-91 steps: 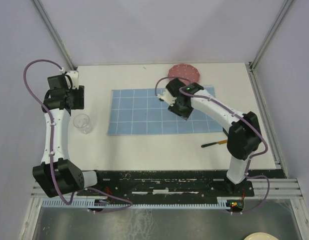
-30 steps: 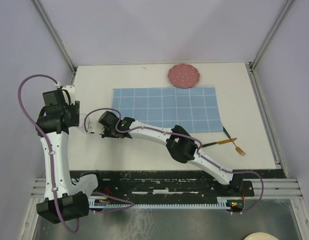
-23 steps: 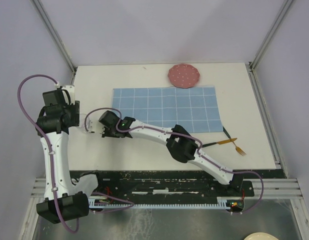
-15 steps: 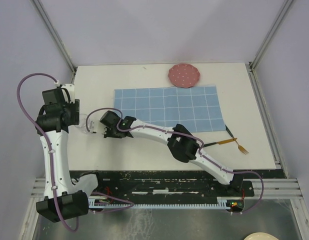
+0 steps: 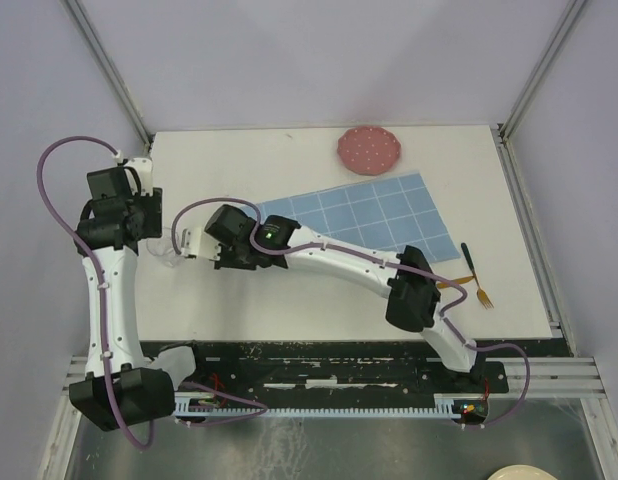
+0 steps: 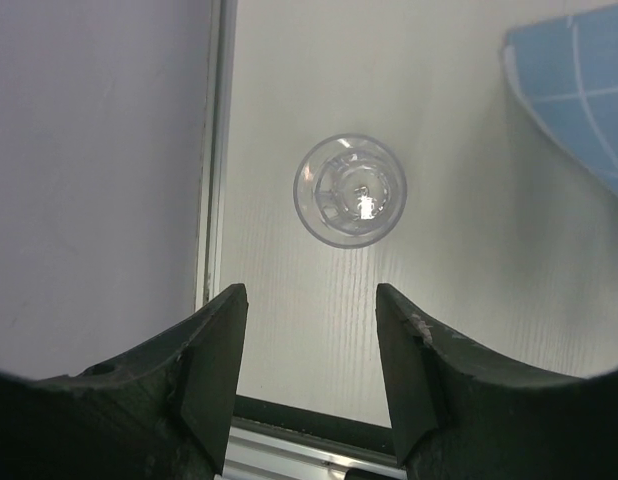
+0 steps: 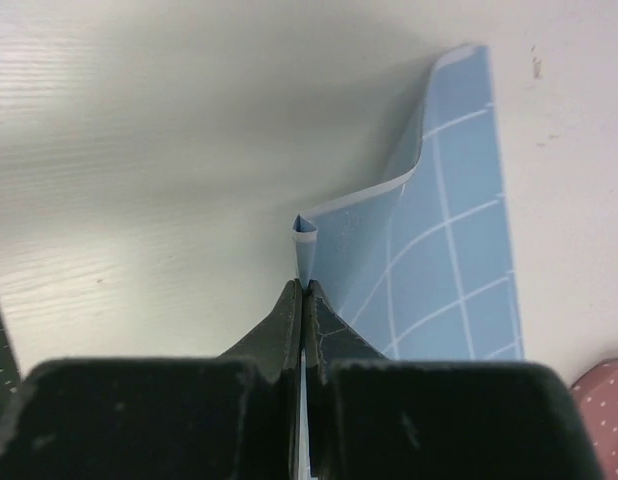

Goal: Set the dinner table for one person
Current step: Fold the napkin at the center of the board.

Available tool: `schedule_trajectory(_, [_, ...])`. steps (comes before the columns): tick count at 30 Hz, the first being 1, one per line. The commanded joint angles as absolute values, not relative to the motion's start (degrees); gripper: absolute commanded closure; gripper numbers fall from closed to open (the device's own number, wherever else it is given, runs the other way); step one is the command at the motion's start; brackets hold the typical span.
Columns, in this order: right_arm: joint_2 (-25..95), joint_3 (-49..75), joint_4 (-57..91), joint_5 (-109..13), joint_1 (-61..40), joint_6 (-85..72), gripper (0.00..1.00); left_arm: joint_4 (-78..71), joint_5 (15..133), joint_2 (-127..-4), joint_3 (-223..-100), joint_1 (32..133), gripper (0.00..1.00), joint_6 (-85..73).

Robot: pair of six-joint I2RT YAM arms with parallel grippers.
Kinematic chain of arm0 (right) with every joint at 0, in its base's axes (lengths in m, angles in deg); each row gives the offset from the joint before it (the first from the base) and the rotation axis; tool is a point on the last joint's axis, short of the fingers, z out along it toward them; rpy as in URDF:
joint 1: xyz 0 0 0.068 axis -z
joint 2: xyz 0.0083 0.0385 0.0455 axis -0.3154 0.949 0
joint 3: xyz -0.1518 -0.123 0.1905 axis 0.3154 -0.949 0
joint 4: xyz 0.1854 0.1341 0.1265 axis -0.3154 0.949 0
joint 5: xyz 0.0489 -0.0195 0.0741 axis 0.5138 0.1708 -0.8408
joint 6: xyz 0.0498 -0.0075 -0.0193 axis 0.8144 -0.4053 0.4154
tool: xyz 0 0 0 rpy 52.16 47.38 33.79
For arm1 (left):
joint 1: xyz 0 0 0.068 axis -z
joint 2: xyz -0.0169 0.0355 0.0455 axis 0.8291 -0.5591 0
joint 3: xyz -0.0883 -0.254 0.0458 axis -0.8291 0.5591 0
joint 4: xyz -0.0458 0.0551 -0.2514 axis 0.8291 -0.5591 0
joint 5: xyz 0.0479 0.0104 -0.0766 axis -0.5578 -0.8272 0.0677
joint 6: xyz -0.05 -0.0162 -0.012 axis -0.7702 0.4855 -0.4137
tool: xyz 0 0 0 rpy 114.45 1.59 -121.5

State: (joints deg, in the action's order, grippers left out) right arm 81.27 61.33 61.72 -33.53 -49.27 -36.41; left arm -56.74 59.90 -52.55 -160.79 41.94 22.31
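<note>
My right gripper (image 7: pixel 304 287) is shut on a corner of the blue grid placemat (image 7: pixel 441 235), which curls up off the white dinner table (image 7: pixel 139 150). From above, the right gripper (image 5: pixel 201 248) reaches far left and the placemat (image 5: pixel 379 222) lies skewed across the dinner table (image 5: pixel 289 300). A clear glass (image 6: pixel 350 190) stands upright near the left edge, ahead of my open left gripper (image 6: pixel 311 305), which holds nothing. The glass (image 5: pixel 169 250) sits between the left gripper (image 5: pixel 149 232) and the right one. A pink plate (image 5: pixel 369 150) lies at the back.
A gold fork (image 5: pixel 479 293) and a dark-handled knife (image 5: pixel 466 262) lie at the right, just off the placemat's right end. The right arm's elbow (image 5: pixel 417 290) hangs over the table's front right. A metal rail (image 6: pixel 214 150) and the wall border the glass on the left.
The right gripper, shut on the placemat's corner, has lifted and dragged it, so the placemat now lies skewed. The right elbow swung right, the knife turned, and the left arm shifted slightly toward the front.
</note>
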Motion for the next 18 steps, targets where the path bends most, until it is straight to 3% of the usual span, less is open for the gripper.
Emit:
schedule_trajectory(1, [74.85, 60.59, 61.57, -35.63, -53.00, -36.62, 0.99, -52.05, 63.35, -53.45, -162.90, 41.80, 0.39, 19.45])
schedule_trajectory(11, [70.31, 59.54, 60.75, -33.44, -55.00, -36.26, 0.98, -51.87, 65.14, -58.23, -168.08, 41.84, 0.39, 19.53])
schedule_trajectory(18, [63.47, 51.23, 60.68, -31.46, -53.95, -37.83, 0.98, -52.34, 67.56, -58.35, -168.67, 41.88, 0.39, 19.47])
